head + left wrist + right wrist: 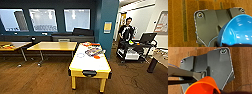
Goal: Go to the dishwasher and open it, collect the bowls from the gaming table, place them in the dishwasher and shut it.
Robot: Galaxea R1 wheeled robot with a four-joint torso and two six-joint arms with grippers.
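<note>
A blue bowl (pixel 238 30) is seen close against the left wrist, over brown wood floor (pixel 178 25); an orange bowl (pixel 203 85) likewise at the right wrist. Whether either claw is spread or pinching a bowl cannot be told. Ahead, the gaming bench (pixel 87 63), white-topped with yellow edge and legs, is seen end-on, with coloured items (pixel 93 51) scattered toward its far end. Left of it stand two wood-topped tables (pixel 53 45). Further right, a person (pixel 127 30) is seen behind a dark cart (pixel 135 48) carrying an open laptop (pixel 147 37).
</note>
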